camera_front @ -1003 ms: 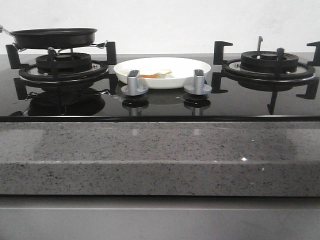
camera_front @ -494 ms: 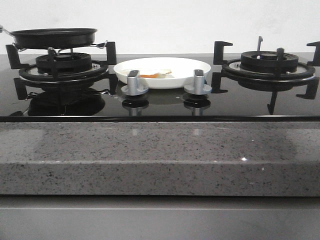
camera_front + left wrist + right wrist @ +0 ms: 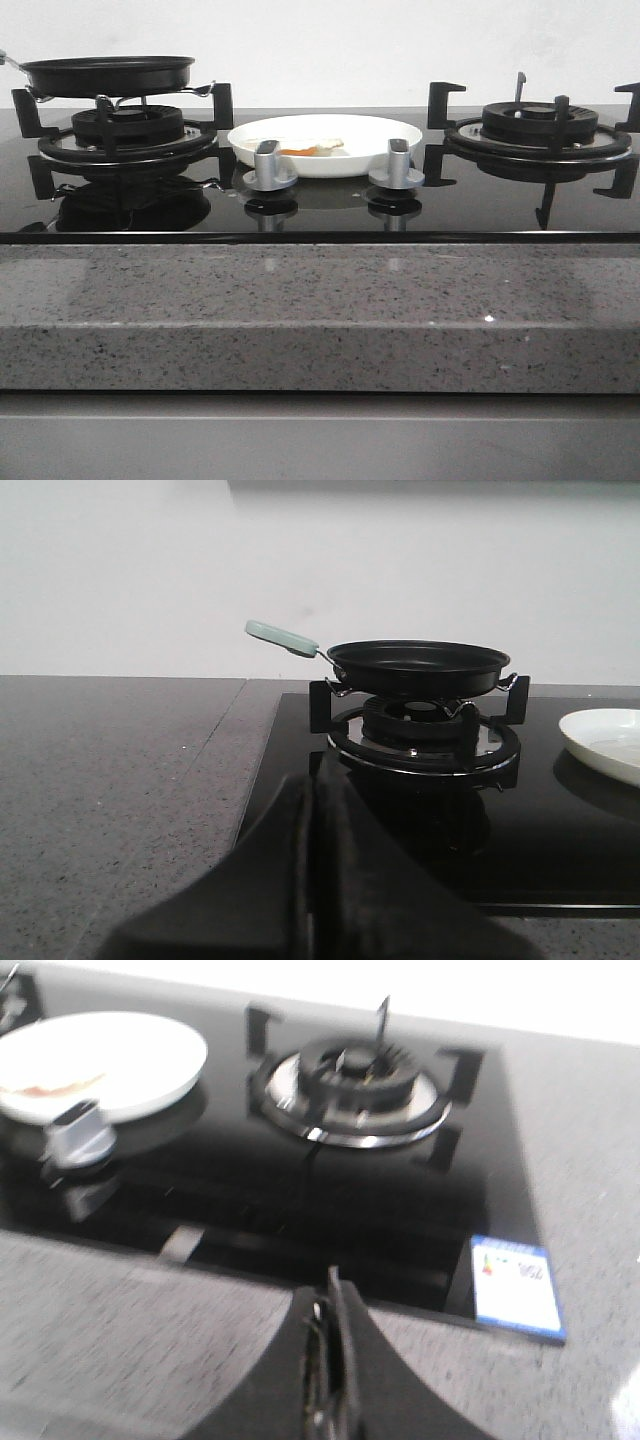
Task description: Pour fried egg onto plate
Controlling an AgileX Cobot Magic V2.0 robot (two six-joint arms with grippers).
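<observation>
Tabletop (image 3: 320, 310): grey speckled stone, running across the whole front view, with a black glass hob (image 3: 320, 205) set into it. The hob surface is glossy and mirrors what stands on it.

Left burner (image 3: 127, 135): black grate carrying a black frying pan (image 3: 108, 74). The pan sits level on the grate; its pale green handle (image 3: 282, 637) points away from the plate in the left wrist view. The inside of the pan cannot be seen from either angle.

Right burner (image 3: 540, 128): black grate with a chrome ring, nothing standing on it.

Plate (image 3: 325, 143): white, round, shallow, resting flat on the hob between the two burners, just behind the two silver control knobs (image 3: 268, 168).

Fried egg (image 3: 310, 149): lying flat inside the plate, toward its left half, orange yolk showing against the white. In the right wrist view it is a blurred pale streak on the plate.

Sticker (image 3: 516, 1285): blue-edged label at the hob corner near the right burner.

Left gripper (image 3: 312, 875): jaws pressed together with nothing between them, low over the tabletop at the hob edge, well apart from the pan.

Right gripper (image 3: 330, 1370): jaws likewise together and holding nothing, over the tabletop in front of the right burner
</observation>
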